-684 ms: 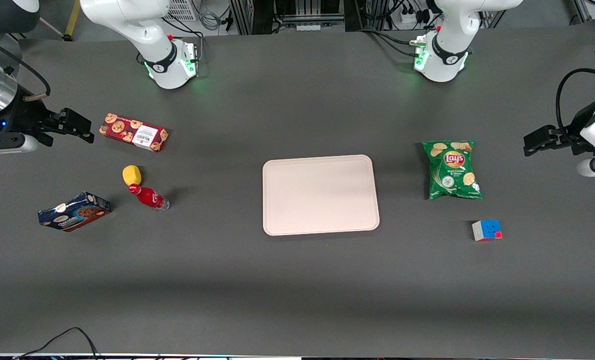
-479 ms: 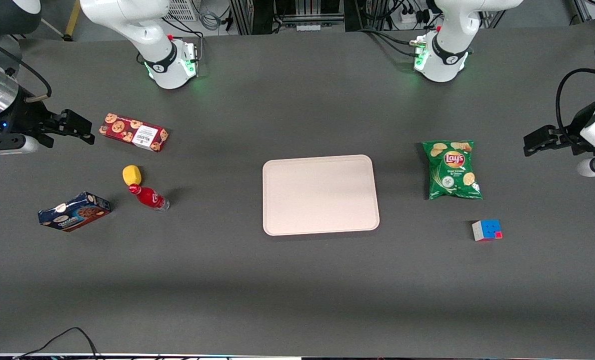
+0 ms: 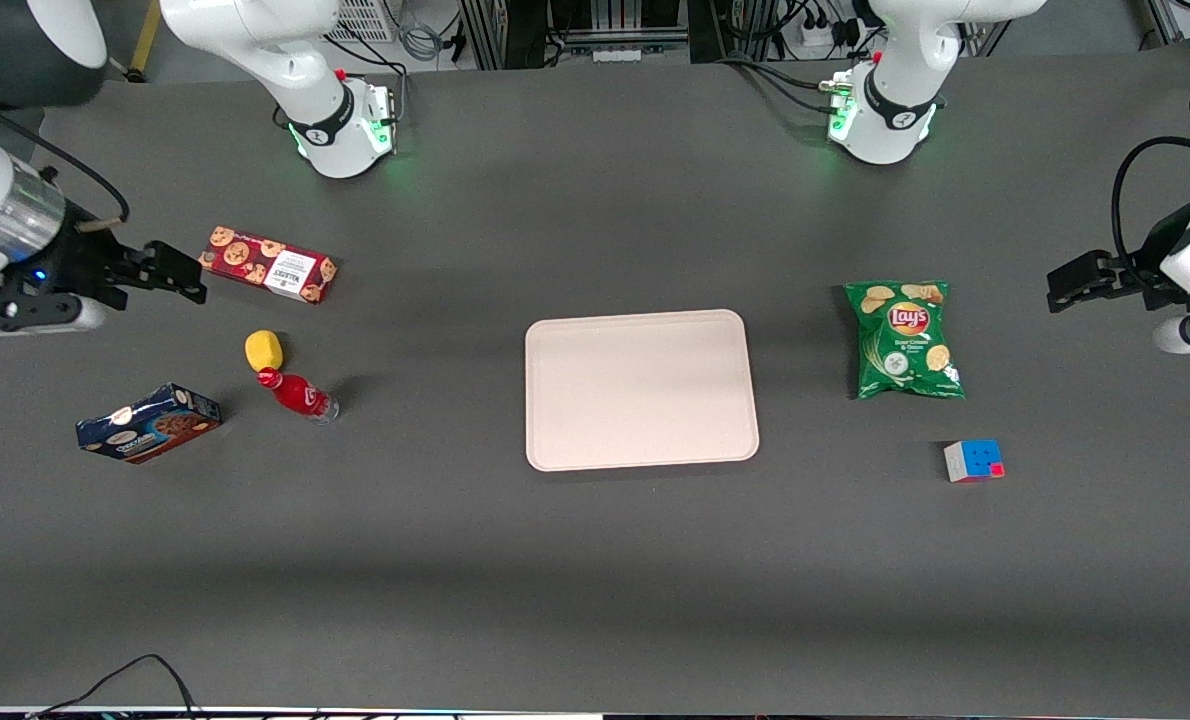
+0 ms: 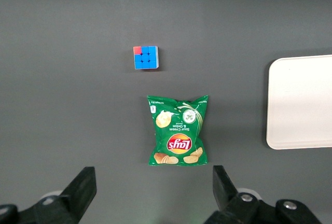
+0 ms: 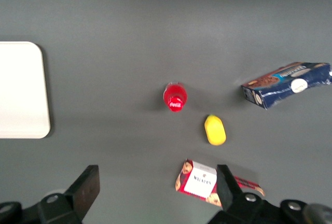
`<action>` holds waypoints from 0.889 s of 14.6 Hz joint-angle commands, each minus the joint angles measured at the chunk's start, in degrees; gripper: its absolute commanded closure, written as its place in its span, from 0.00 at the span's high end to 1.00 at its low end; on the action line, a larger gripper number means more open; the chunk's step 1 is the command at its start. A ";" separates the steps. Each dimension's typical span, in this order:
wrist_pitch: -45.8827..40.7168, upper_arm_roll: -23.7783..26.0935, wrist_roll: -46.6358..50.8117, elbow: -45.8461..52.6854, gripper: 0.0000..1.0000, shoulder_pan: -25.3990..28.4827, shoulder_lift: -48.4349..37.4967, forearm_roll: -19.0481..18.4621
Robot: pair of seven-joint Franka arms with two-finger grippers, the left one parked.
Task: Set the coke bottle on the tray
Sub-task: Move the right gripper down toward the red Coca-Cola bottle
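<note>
The gripper [image 3: 193,278] hangs above the table [image 3: 595,600] at the working arm's end, just beside the end of the red cookie box [image 3: 268,264]. Its fingers [image 5: 87,187] stand wide apart and hold nothing.

The coke bottle [image 3: 298,393] stands upright on the table, nearer to the front camera than the gripper and well apart from it. The wrist view shows its red cap and label [image 5: 175,97] from above. The yellow lemon-like lump [image 3: 264,350] sits just beside the bottle's cap, between the bottle and the red cookie box. The blue cookie box [image 3: 148,423] lies tilted on the table, near the bottle and closer to the working arm's end.

The tray [image 3: 641,389] lies flat at the middle of the table, well apart from the bottle, with bare table surface between them. Its surface carries nothing.

Toward the parked arm's end, the green chip bag [image 3: 903,339] lies flat near the tray. The puzzle cube [image 3: 973,460] sits near the bag, nearer to the front camera.
</note>
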 commanded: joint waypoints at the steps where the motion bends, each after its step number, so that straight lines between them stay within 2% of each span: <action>1: 11.47 0.12 0.89 -11.91 1.00 0.24 -2.63 0.10; 3: 14.74 0.12 0.54 -14.82 1.00 0.24 -1.94 0.02; 7: 29.93 0.21 0.19 -25.01 1.00 0.24 -0.97 -1.74; 13: 37.86 0.21 -3.50 -27.22 1.00 -0.11 5.18 -1.74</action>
